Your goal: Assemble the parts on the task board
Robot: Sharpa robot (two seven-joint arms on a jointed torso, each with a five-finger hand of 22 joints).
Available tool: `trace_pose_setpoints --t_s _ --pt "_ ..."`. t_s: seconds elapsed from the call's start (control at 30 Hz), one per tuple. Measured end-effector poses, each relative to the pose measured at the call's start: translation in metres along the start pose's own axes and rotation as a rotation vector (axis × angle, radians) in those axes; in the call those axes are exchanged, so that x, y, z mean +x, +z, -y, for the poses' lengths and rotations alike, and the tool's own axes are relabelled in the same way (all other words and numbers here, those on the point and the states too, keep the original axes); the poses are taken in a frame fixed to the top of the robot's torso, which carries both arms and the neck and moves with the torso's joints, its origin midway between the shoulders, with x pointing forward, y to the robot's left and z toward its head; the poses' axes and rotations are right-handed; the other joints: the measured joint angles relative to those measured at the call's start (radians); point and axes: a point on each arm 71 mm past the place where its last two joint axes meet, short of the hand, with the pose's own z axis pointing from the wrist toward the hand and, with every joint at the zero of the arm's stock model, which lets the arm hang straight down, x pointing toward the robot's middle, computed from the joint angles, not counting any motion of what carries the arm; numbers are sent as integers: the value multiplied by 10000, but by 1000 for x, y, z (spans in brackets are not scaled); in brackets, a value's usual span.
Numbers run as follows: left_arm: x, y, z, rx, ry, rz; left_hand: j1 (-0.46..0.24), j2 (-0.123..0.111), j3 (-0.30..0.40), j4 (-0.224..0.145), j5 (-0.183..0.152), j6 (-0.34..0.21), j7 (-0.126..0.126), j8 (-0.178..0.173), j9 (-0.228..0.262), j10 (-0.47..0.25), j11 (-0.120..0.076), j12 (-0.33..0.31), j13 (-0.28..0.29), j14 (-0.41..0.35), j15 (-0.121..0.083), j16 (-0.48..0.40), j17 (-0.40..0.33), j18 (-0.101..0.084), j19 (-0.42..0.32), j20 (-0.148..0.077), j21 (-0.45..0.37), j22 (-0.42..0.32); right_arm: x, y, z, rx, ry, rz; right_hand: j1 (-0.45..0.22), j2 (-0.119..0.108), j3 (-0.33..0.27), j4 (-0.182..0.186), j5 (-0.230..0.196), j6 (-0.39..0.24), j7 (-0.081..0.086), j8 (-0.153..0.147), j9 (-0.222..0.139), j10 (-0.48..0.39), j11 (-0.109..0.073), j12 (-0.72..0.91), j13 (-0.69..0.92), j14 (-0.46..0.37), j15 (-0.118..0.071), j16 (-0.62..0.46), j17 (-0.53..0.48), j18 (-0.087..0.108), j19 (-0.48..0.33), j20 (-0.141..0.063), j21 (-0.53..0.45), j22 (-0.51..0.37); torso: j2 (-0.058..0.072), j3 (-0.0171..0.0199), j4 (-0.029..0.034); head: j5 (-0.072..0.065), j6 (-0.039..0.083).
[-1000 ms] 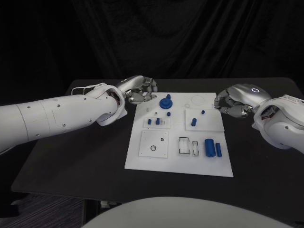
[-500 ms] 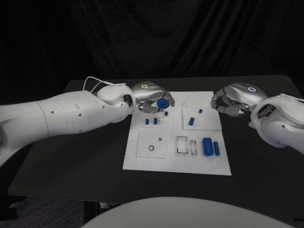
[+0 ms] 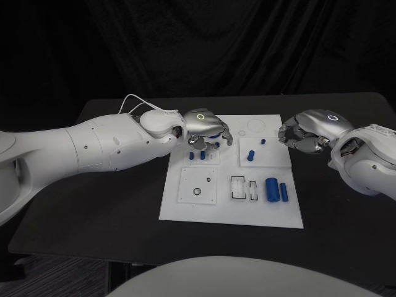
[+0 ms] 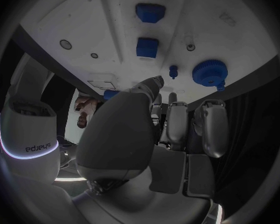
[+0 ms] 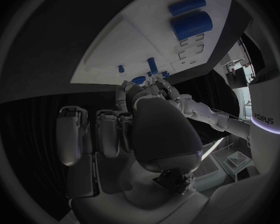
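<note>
A white task board lies in the middle of a black table, seen from above against a dark curtain. The left hand reaches over the board's far left part, above a blue round knobbed part — whether it touches that part cannot be told. The left wrist view shows more: the knobbed part sits free on the board beyond the fingertips, beside a small blue peg and two square blue blocks, and the fingers are held loosely apart with nothing between them.

The right hand hovers at the board's right edge, fingers curled inward — empty, as the right wrist view confirms. Near the board's near right corner lie a large blue cylinder and a slimmer one just beside it.
</note>
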Motion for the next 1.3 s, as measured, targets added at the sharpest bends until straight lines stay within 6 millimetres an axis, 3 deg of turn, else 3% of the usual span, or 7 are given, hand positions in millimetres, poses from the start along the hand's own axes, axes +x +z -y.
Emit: trace_pose_setpoints --t_s 0.4,1.3 --pt "5 4 -3 -186 181 -365 -329 93 -27 -28 60 878 92 -45 -315 84 85 279 -66 32 109 117 34 -1 -38 37 -217 0 0 0 1 14 -4 -5 0 0 0 0 0 0 0 0 -1 0 0 -7 0 0 0 0 0 0 0 0 0 -1 64 15 -47 33 0" --pt "12 3 -14 -681 255 -668 -421 106 -26 -27 60 1000 217 -123 -391 300 52 425 -119 32 108 156 14 -2 -39 36 -259 0 0 0 -1 -9 -1 -50 0 0 0 0 0 -1 0 0 -4 0 0 -63 0 0 0 0 0 0 0 0 0 -1 42 14 -18 15 0"
